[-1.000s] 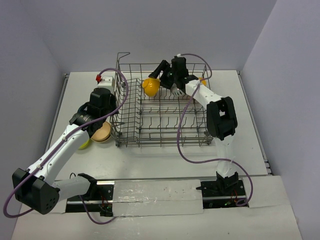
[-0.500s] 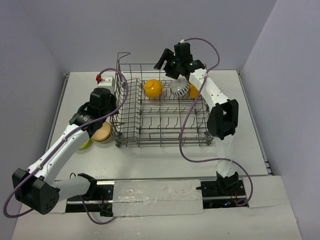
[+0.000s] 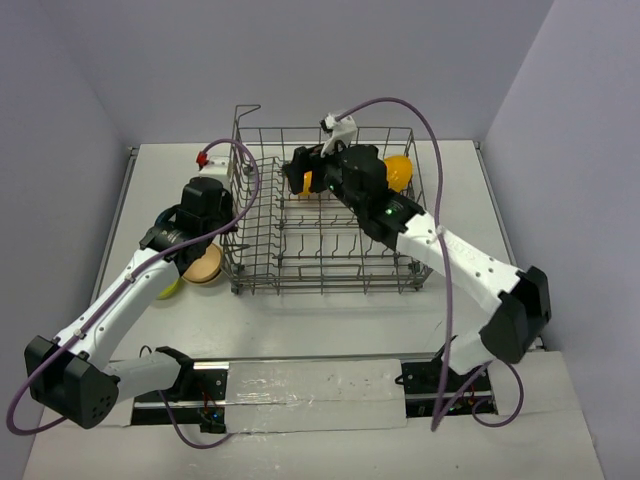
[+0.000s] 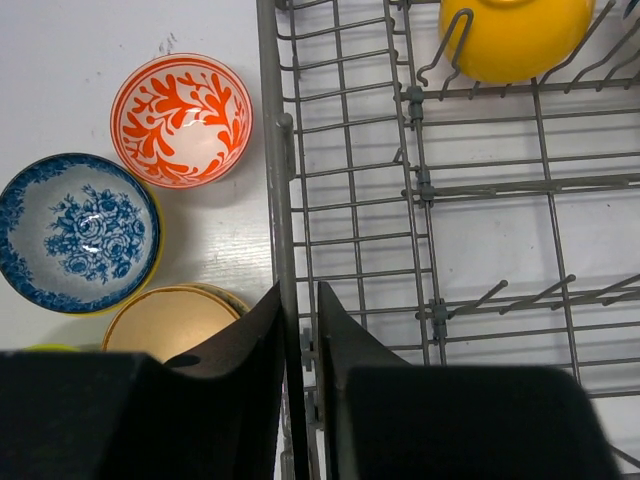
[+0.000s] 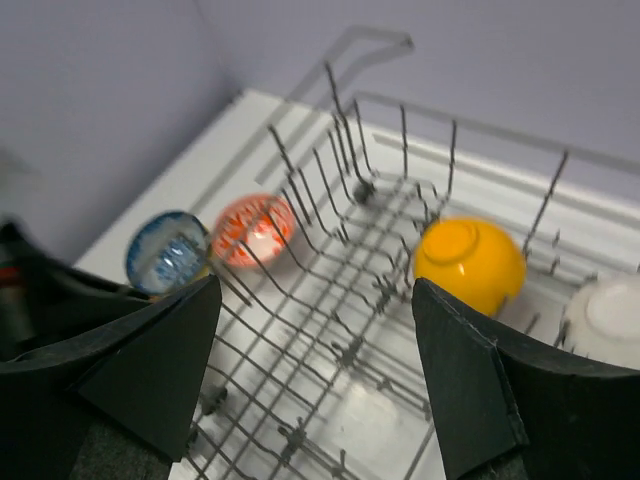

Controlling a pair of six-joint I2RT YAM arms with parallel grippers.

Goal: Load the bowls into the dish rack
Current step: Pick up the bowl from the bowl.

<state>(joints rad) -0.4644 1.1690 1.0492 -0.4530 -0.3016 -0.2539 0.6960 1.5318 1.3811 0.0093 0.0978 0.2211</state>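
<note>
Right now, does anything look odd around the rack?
Yes: the left gripper straddles the rack's left rim wire, jaws narrowly parted, as if grabbing the rack itself. Otherwise nothing stands out.

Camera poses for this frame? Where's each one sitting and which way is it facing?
Top external: above and behind the bases, looking down at the white table and grey wire dish rack; left arm and right arm show.
Left wrist: faces straight down; left gripper straddles the rack's left wall.
Right wrist: over the rack, facing left across it; right gripper open, empty.
Shared: both wrist views show the orange-yellow round bowl in the rack and the red-and-white patterned bowl on the table.
</note>
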